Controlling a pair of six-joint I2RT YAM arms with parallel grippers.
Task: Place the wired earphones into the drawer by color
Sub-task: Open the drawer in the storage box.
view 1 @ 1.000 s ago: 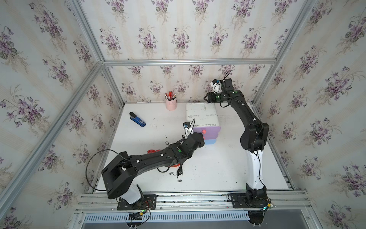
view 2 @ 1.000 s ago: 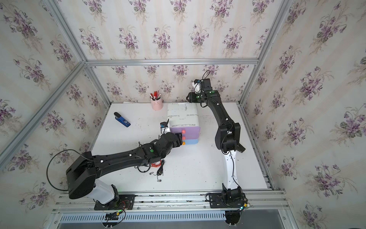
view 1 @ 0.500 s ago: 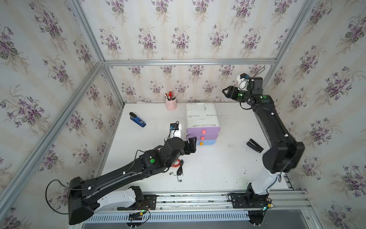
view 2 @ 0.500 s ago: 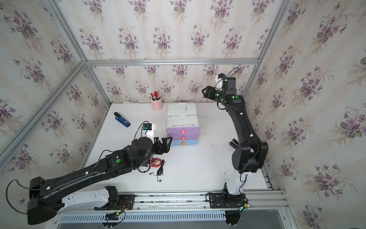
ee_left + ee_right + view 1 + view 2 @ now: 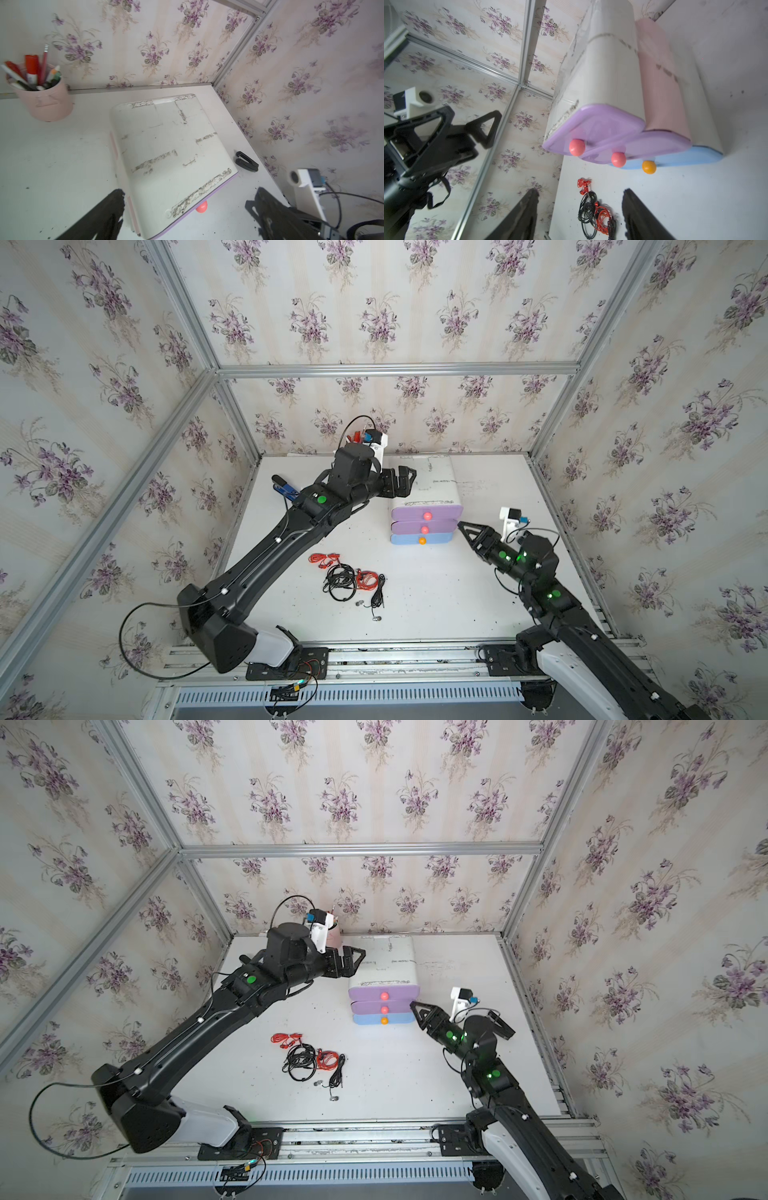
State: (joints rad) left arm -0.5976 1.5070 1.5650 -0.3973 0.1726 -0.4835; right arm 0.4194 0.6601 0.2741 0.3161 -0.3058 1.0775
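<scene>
First, wired earphones (image 5: pixel 347 578): loose tangle of red-orange and black cables, lying on the white table (image 5: pixel 457 597) in front of the drawer unit (image 5: pixel 432 485), well apart from it; two small silver buds at the near edge of the tangle; not gripped by anything.
drawer unit: white body, toward the back of the table; three fronts stacked, two purple with pink knobs, light blue front (image 5: pixel 403 539) at the bottom with an orange knob; all three pushed in.
inside of the drawers: not visible behind the closed fronts.
pen cup (image 5: pixel 49 104): pink, at the back wall, near the unit; full of pens and markers, standing upright.
left gripper (image 5: pixel 405 484): jaws spread wide, nothing between them, raised by the back left part of the unit.
right gripper (image 5: pixel 462 527): fingers apart, empty, tips just beside the right end of the drawer fronts; touching or not, cannot tell.
blue object (image 5: pixel 286 489): on the table at the left side, partly covered by the left arm (image 5: pixel 270 547); kind not clear.
black stapler-like thing (image 5: pixel 247 162): on the table right of the unit, near the wall; in a top view (image 5: pixel 500 1025) half hidden behind the right arm (image 5: pixel 494 1077).
hard to make out: number of earphone sets in the tangle, cables crossing one another.
</scene>
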